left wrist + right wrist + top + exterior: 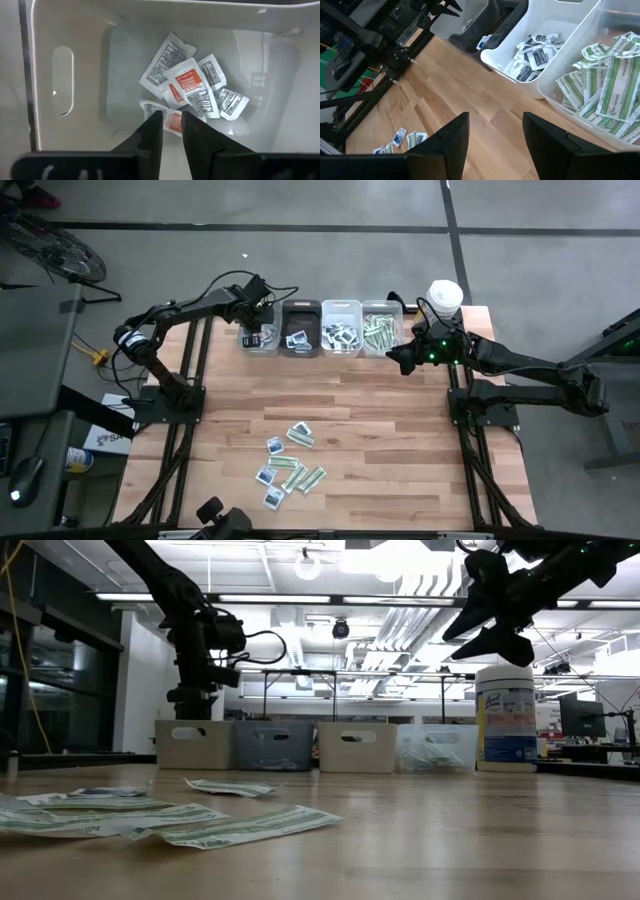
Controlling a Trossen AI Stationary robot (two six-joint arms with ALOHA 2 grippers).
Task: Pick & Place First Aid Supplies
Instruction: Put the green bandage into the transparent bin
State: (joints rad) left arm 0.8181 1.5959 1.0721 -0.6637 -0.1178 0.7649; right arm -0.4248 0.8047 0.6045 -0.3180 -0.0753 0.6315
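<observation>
Left gripper (171,131) over the far-left bin (259,340), fingers slightly apart, nothing clamped; red-and-white packets (189,90) lying just beyond the tips. Risk: a packet clinging to a pad and lifting out again. Right gripper (494,136) parked at 1 o'clock by the canister (445,295), fingers spread, empty. Loose supplies (288,463) at 6 o'clock on the table (400,440); overlapping packets could mean 2 grabbed at once and misfiled.

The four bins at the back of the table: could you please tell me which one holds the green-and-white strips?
The clear bin at the row's right end, beside the white canister; it alone holds green-and-white strips. The other three hold squarish packets.
</observation>
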